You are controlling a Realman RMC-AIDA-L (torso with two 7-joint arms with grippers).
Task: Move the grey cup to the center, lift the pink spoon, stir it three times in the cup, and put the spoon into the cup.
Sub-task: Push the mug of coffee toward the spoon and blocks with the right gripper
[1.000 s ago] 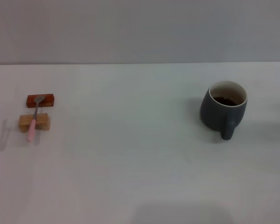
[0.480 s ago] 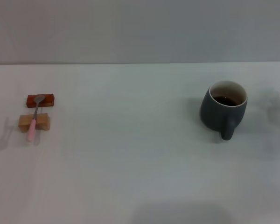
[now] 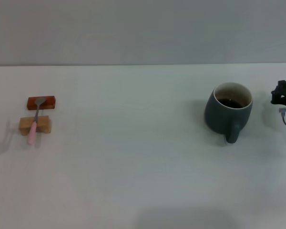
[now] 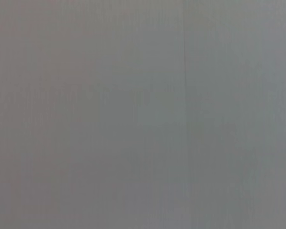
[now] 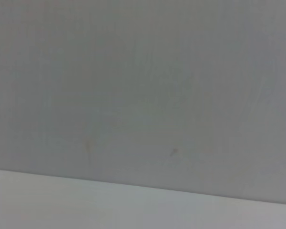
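The grey cup (image 3: 228,110) stands upright on the white table (image 3: 143,167), toward the table's right edge and about midway between its far and near edges, with its thick handle turned to the near edge and a dark liquid showing inside its pale inner wall. The right gripper (image 3: 282,94) shows at the table's right edge, just beside the cup but apart from it, with a thin cable hanging below it; whether it is open or closed cannot be told. The pink spoon (image 3: 35,121) lies near the table's left edge, well apart from the cup, its pale pink handle resting across a tan block (image 3: 35,125) and its grey metal bowl on a red-brown block (image 3: 41,102) just behind. The left gripper is not in sight; its wrist view shows only a plain grey surface.
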